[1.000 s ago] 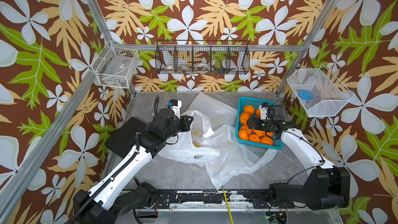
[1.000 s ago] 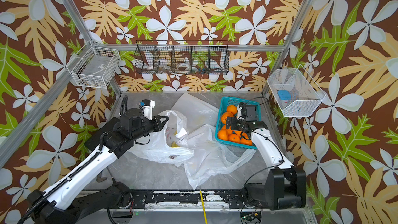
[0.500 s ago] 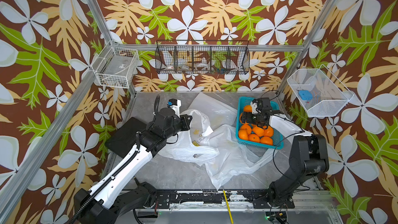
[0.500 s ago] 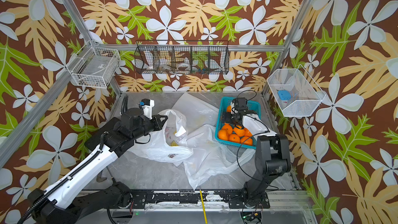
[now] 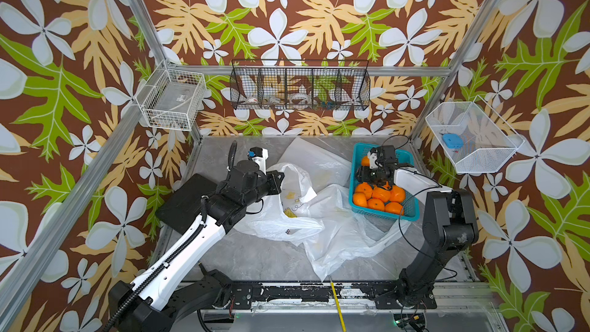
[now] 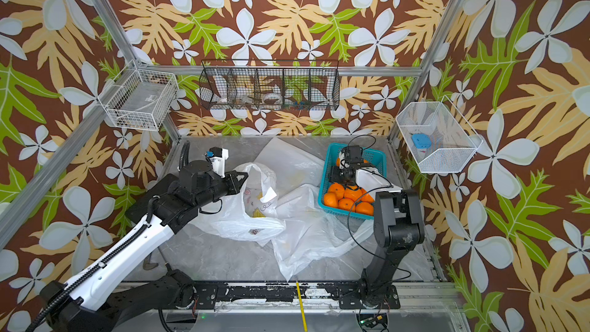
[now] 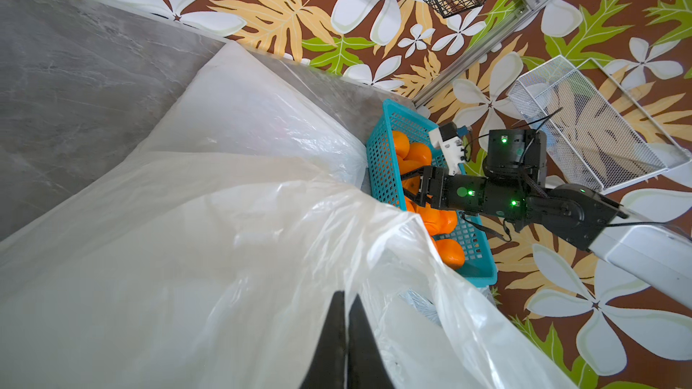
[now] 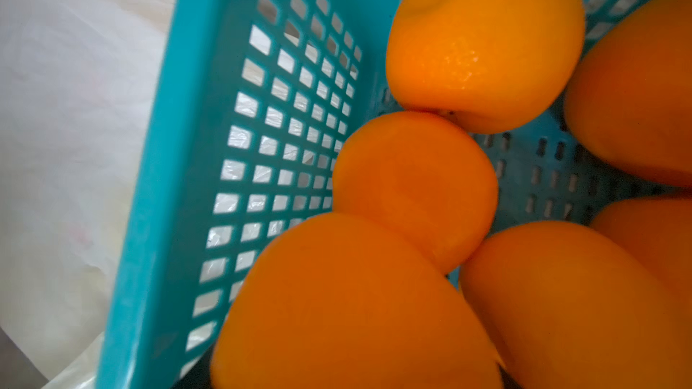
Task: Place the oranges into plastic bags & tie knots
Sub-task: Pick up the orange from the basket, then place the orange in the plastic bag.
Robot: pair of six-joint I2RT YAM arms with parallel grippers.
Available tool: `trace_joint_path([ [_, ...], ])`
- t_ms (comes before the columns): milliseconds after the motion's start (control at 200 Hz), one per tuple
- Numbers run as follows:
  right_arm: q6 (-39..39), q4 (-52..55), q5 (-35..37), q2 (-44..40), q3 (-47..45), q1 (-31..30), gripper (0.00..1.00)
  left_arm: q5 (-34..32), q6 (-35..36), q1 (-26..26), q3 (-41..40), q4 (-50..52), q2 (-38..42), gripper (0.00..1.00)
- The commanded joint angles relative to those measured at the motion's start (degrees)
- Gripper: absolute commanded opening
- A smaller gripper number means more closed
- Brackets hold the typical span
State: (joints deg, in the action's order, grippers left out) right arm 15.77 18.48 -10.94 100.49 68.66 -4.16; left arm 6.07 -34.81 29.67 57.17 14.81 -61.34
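Observation:
Several oranges (image 5: 380, 198) (image 6: 346, 198) lie in a teal perforated basket (image 5: 408, 215) at the right. My right gripper (image 5: 362, 176) (image 7: 410, 185) reaches down among them. In the left wrist view its fingers stand on either side of one orange. That orange (image 8: 348, 304) fills the jaw area in the right wrist view and hides the fingers. My left gripper (image 5: 280, 176) (image 7: 346, 299) is shut on the rim of a plastic bag (image 5: 297, 183) (image 7: 224, 237) and holds its mouth up and open. Two more bags lie crumpled (image 5: 338, 231) and flat (image 5: 313, 161) on the table. No knots show.
A black pad (image 5: 188, 199) lies under the left arm. Wire baskets hang on the left wall (image 5: 172, 100), the back wall (image 5: 300, 86) and the right wall (image 5: 472, 135). A yellow stick (image 5: 336, 301) crosses the front rail. The teal basket's wall (image 8: 194, 144) sits against bag plastic.
The right arm has folded back and its gripper has dropped deeper into the basket, its jaws narrowing around an orange. The left gripper still holds the bag rim in the same place.

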Motion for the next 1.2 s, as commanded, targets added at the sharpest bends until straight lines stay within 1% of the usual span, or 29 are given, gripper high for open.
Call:
trace_joint_path([
  [0,-1.4,-1.3,0.5,-4.3,-1.7,0.0,0.60,-0.2,-0.3,-0.1,0.0,-0.4,0.2,0.00],
  [75,-1.4,-0.3,-0.7,-9.1,-3.7,0.0,0.59,0.0,-0.2,-0.1,0.1,-0.4,-0.1,0.00],
  [155,0.0,1.1,-4.8,-15.4,-6.5,-0.3,0.56,0.0,-0.2,-0.1,0.1,-0.4,-0.3,0.00],
  [205,1.3,1.1,-6.9,-20.2,-8.4,-1.6,0.56,0.0,-0.1,-0.1,0.1,-0.5,-0.4,0.00],
  [295,3.5,1.6,-8.6,-27.9,-9.6,-6.5,0.55,-0.1,0.1,-0.1,0.1,-0.5,-0.5,0.00],
  [360,6.4,1.5,-9.0,-32.8,-8.9,-11.8,0.55,-0.1,0.4,-0.1,0.1,-0.5,-0.5,0.00],
  [465,8.8,1.3,-6.9,-35.7,-5.4,-21.0,0.55,-0.6,0.9,-0.1,-0.1,-0.2,-0.4,0.00],
  [475,8.8,1.3,-6.5,-35.8,-4.9,-22.1,0.54,-0.6,0.9,-0.2,-0.1,-0.2,-0.3,0.00],
  [480,8.8,1.3,-6.1,-35.8,-4.4,-23.6,0.54,-0.7,0.9,-0.2,-0.2,-0.2,-0.3,0.00],
  [616,8.2,0.0,-0.6,-33.8,1.3,-37.4,0.54,-1.2,1.1,-0.1,-0.5,-0.1,0.0,0.00],
  [731,7.5,-2.2,-0.9,-28.8,5.0,-45.9,0.54,-1.0,1.2,-0.1,-0.7,-0.1,0.0,0.00],
  [791,7.3,-2.2,-0.8,-25.9,6.5,-48.5,0.54,-0.9,1.3,-0.1,-0.7,0.0,0.0,0.00],
  [871,8.7,-2.4,-1.9,-23.0,6.2,-49.0,0.54,-0.7,1.3,-0.1,-1.0,0.2,0.2,0.00],
  [1006,9.5,-4.2,-1.4,-19.8,2.7,-48.9,0.54,-0.8,1.7,-0.2,-0.8,0.7,0.7,0.00],
  [1061,9.1,-3.4,-0.1,-18.0,2.4,-48.9,0.54,-0.4,2.1,-0.1,-0.6,1.0,0.5,0.00],
  [1111,8.7,-2.2,2.6,-16.5,2.4,-48.6,0.54,0.1,2.6,-0.1,-0.4,1.3,0.5,0.00],
  [1191,8.3,-1.8,5.3,-15.0,1.9,-46.8,0.54,1.5,3.5,-0.1,-0.1,1.6,0.6,0.00],
])
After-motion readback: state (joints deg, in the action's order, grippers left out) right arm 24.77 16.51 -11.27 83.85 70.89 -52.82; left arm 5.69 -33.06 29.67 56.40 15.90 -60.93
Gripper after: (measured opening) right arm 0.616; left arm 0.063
